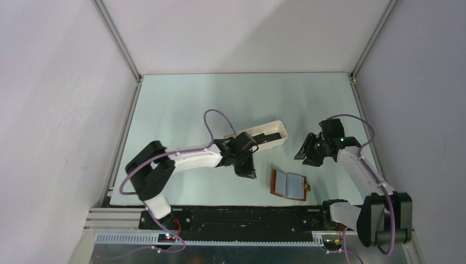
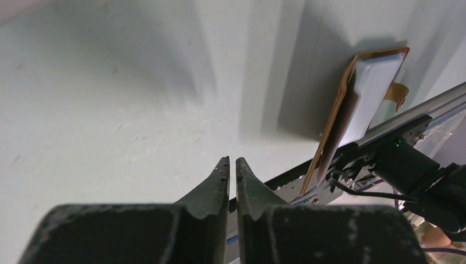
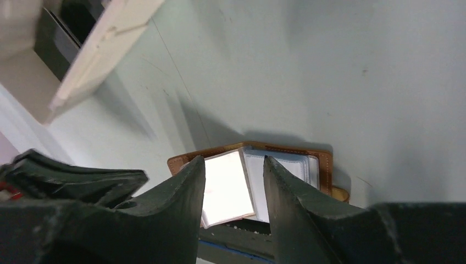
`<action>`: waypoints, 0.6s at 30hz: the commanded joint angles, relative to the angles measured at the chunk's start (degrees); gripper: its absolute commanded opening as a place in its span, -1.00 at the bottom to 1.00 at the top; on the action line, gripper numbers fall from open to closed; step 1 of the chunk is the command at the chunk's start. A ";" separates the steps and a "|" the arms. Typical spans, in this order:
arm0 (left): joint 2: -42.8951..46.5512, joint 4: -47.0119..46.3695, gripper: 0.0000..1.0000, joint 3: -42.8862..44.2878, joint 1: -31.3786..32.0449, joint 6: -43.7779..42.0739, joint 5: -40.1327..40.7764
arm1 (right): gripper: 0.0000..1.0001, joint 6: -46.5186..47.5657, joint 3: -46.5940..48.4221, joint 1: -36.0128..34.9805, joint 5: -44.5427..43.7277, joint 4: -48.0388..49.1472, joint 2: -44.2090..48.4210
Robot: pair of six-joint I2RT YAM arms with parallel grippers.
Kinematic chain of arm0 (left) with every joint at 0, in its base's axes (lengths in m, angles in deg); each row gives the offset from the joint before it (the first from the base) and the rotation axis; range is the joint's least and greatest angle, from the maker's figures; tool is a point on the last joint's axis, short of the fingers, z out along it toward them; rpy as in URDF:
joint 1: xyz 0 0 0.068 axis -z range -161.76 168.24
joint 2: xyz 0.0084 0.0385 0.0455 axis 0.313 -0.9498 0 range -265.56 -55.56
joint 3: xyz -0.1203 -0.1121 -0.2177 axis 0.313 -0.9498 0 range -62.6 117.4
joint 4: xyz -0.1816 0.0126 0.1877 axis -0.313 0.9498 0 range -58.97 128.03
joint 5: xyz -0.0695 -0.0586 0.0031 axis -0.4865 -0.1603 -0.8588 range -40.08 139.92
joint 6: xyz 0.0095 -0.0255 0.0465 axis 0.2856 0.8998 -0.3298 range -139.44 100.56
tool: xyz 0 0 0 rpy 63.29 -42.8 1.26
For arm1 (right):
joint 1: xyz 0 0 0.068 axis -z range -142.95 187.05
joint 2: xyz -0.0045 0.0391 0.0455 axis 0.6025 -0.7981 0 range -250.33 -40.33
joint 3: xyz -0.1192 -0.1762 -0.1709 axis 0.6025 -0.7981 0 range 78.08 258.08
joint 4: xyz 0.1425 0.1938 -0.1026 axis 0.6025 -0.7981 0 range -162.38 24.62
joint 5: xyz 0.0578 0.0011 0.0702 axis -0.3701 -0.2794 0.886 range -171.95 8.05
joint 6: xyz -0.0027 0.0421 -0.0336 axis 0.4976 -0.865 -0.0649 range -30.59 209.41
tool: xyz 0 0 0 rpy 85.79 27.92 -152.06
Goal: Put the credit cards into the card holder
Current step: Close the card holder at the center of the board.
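The card holder lies open near the front edge, brown outside, pale grey-blue pockets up. It also shows in the left wrist view and the right wrist view. Dark credit cards lie in the white tray; a dark corner of them shows in the right wrist view. My left gripper sits between tray and card holder, jaws shut with only a slit between them and nothing in them. My right gripper is open and empty, above and right of the card holder.
The white oblong tray stands at an angle behind my left gripper. The black base rail runs along the near edge just in front of the card holder. Grey walls enclose the table on three sides.
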 commanded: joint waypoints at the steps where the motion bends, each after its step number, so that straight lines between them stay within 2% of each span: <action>1: -5.97 -4.05 -0.77 6.50 0.68 -1.85 -6.60 | -0.06 -4.20 -2.76 3.17 -1.54 -0.12 5.49; 5: -10.83 -6.24 -0.78 10.10 1.34 -1.38 -9.83 | -0.07 -6.89 -7.35 5.83 -0.77 0.32 7.54; 9: -13.19 -9.56 -0.73 11.65 1.78 0.46 -12.60 | -0.10 -8.65 -8.56 9.85 -5.02 -2.25 8.68; 18: -15.16 -17.74 -0.46 8.32 1.96 5.01 -17.01 | -0.10 -11.08 -9.23 13.40 -10.05 -7.44 10.27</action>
